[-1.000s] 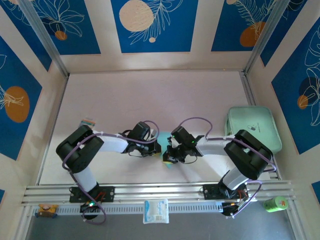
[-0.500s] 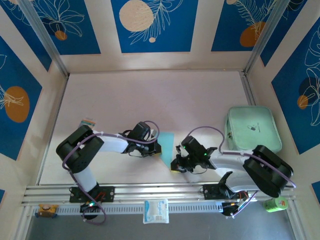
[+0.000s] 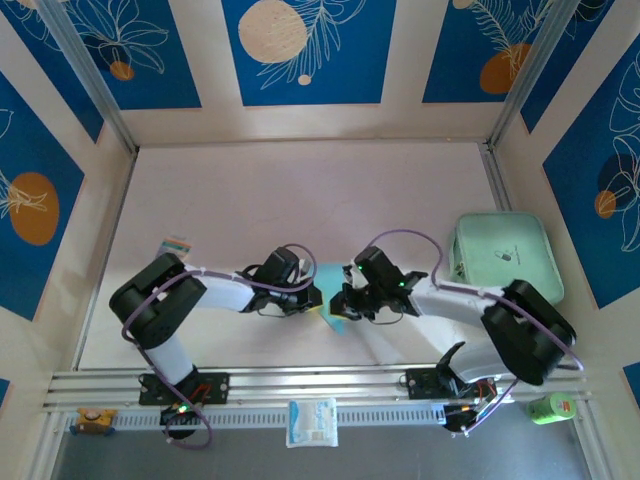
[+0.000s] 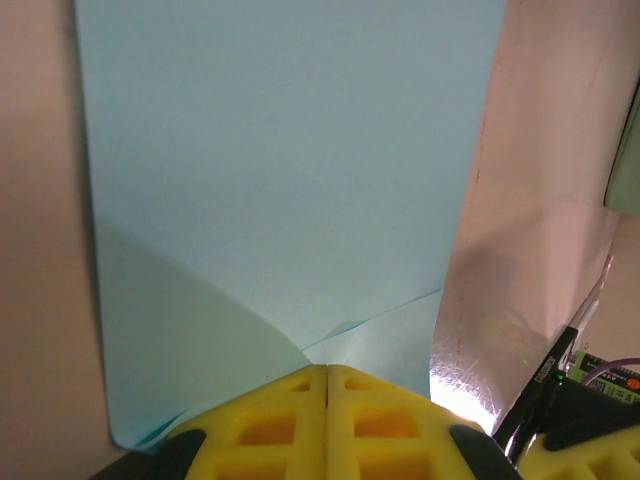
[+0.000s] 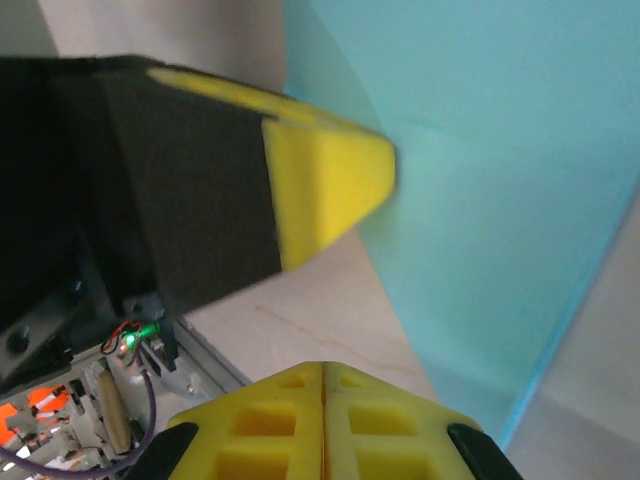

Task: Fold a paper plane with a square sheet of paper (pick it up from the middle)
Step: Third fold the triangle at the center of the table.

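The square sheet of paper (image 3: 330,278) is light blue and lies between the two grippers near the table's front middle. In the left wrist view the sheet (image 4: 290,170) stretches away from my left gripper (image 4: 327,372), and a folded flap and crease run into the shut yellow fingertips, which pinch its near edge. My left gripper (image 3: 314,297) is at the sheet's left side. My right gripper (image 3: 345,303) is at its right side, shut with nothing between its jaws (image 5: 323,368), over bare table beside the sheet (image 5: 500,200). The left gripper's fingers (image 5: 320,190) rest against the paper.
A mint-green tray (image 3: 503,255) sits at the right edge of the table. A white packet (image 3: 312,421) and a green can (image 3: 550,407) lie in front of the metal rail (image 3: 320,385). A small colourful item (image 3: 176,243) lies at the left.
The right gripper pulled away from the paper towards the near right, then swung back to the sheet's right side. The left gripper stayed in place on the paper.
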Robot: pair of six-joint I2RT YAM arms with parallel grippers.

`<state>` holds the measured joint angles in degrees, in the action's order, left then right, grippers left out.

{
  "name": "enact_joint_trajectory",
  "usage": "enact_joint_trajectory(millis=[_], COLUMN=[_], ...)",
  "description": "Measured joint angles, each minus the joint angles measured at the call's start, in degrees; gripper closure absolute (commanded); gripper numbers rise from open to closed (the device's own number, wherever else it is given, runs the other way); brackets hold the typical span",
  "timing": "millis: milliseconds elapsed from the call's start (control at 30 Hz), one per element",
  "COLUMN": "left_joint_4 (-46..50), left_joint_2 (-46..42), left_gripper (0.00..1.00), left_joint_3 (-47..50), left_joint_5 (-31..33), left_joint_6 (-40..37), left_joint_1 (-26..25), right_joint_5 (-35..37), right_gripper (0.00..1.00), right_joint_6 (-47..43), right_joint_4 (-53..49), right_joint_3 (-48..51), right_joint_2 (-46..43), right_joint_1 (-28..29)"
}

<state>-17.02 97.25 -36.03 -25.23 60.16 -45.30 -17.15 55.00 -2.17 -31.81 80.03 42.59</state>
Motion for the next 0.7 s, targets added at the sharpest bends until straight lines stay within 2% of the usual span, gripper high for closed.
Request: enact_joint_trajectory(millis=[200, 433, 533, 700], left_joint_4=[0.04, 1.77, 3.43, 4.48], left_joint_2=[-0.02, -1.07, -3.32, -6.34], left_gripper=[0.93, 0.85, 1.0, 1.0], left_joint_3=[-0.02, -0.31, -0.31, -0.35], left_joint_5=[0.0, 0.44, 1.36, 1.51], left_joint_6=[-0.04, -1.14, -2.27, -2.8], left_joint_1=[0.0, 0.0, -0.02, -1.2], right_joint_5=[-0.02, -0.92, -1.25, -1.29], right_gripper=[0.95, 0.97, 0.97, 0.98], right_joint_6=[-0.09, 0.83, 1.01, 0.98], right_joint_4=[1.68, 7.48, 8.2, 8.2], right_joint_3=[-0.17, 4.07, 4.24, 4.17], right_joint_2=[6.56, 6.71, 6.78, 6.84], right_joint_1=[-0.28, -0.46, -0.57, -0.57])
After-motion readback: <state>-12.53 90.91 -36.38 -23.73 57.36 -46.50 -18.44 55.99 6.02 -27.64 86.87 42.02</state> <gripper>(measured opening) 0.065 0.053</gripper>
